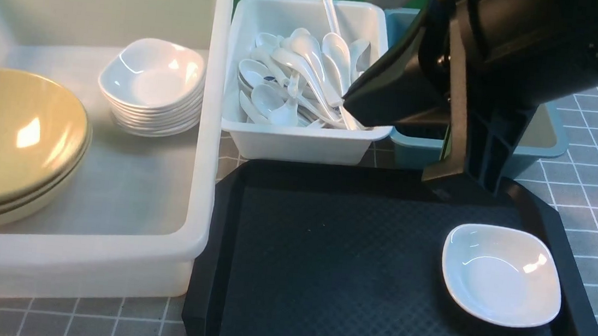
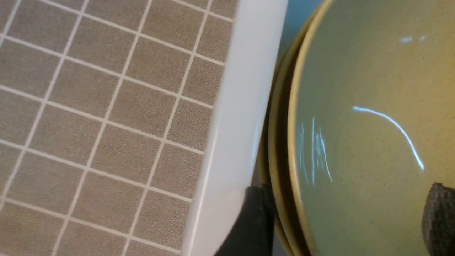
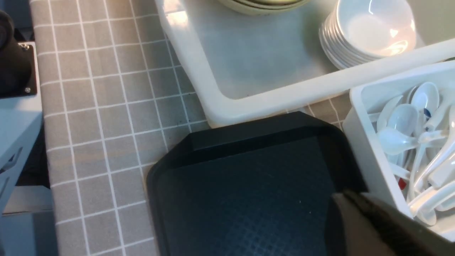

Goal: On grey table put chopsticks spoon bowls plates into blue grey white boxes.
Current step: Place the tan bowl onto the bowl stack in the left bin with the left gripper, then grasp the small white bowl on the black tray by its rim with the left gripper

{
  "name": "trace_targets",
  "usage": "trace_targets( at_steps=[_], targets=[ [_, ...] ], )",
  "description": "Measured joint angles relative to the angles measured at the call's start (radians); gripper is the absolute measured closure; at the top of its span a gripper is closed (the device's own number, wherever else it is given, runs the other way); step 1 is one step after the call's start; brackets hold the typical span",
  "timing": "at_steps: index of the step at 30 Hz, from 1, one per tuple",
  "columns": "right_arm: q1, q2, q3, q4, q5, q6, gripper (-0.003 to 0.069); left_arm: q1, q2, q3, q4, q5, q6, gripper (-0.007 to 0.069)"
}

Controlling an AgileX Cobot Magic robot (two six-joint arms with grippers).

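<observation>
Right gripper [image 1: 350,102] hides blue-grey box [image 1: 556,148] — grip unclear; left gripper [image 2: 346,217] spread astride bowls [image 2: 355,89].

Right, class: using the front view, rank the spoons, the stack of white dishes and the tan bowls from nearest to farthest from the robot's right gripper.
1. Spoons, in the small white box, right at the tip of the right gripper.
2. Stack of white dishes, further left, inside the big tub.
3. Tan bowls, at the far left of that tub.
</observation>
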Motion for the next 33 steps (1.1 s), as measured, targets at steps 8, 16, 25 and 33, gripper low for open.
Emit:
trace_targets(
  at_steps=[8, 16, 25, 33],
  targets=[
    [0.0, 0.001, 0.0, -0.029, 0.004, 0.007, 0.0615, -0.077, -0.096, -0.094, 0.054, 0.053, -0.091, 0.02],
    [0.0, -0.004, 0.002, -0.211, 0.068, 0.224, 0.0614, -0.488, -0.154, -0.133, 0.192, 0.144, -0.081, 0.0621],
    [0.0, -0.225, 0.169, -0.378, 0.13, 0.469, 0.0614, -1.119, -0.09, -0.133, 0.198, 0.05, -0.119, 0.0636],
    [0.0, -0.506, 0.442, -0.404, 0.138, 0.651, 0.0614, -1.474, 0.175, -0.172, 0.195, -0.163, -0.224, 0.0618]
  ],
)
